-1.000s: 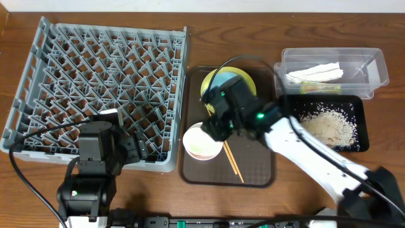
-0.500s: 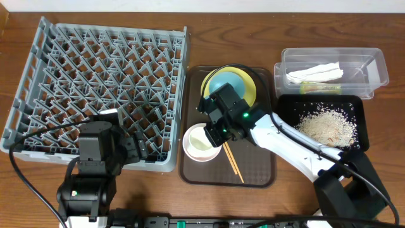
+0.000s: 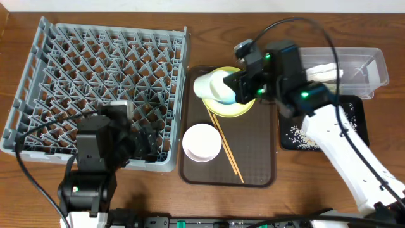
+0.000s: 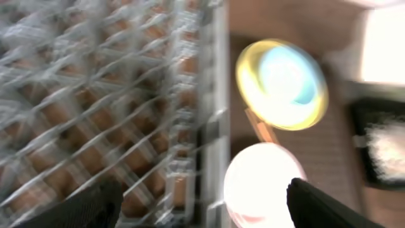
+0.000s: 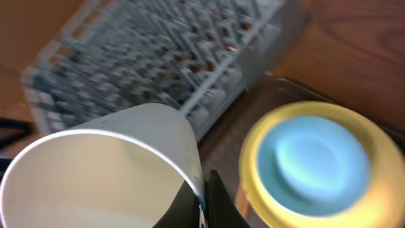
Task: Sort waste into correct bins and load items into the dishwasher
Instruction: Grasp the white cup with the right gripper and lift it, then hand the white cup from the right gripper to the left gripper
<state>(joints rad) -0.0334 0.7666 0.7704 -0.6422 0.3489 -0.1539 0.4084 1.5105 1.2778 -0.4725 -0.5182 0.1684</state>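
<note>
The right arm has swung away from the white-pink bowl [image 3: 202, 140]. Its right gripper [image 3: 226, 88] now clasps the small white cup [image 3: 207, 85], which is smooth, empty and tipped sideways above the round yellow plate [image 3: 233, 109] on the brown tray [image 3: 256, 166]. The bench [image 3: 253, 12] is dark wood. The left gripper [image 4: 202, 206] is spread wide over the grey pegged rack [image 3: 95, 76].

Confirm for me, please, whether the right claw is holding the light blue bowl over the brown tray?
Not quite: the right claw is holding the small white cup over the brown tray; the light blue bowl sits on the yellow plate, as the right wrist view shows.
</note>
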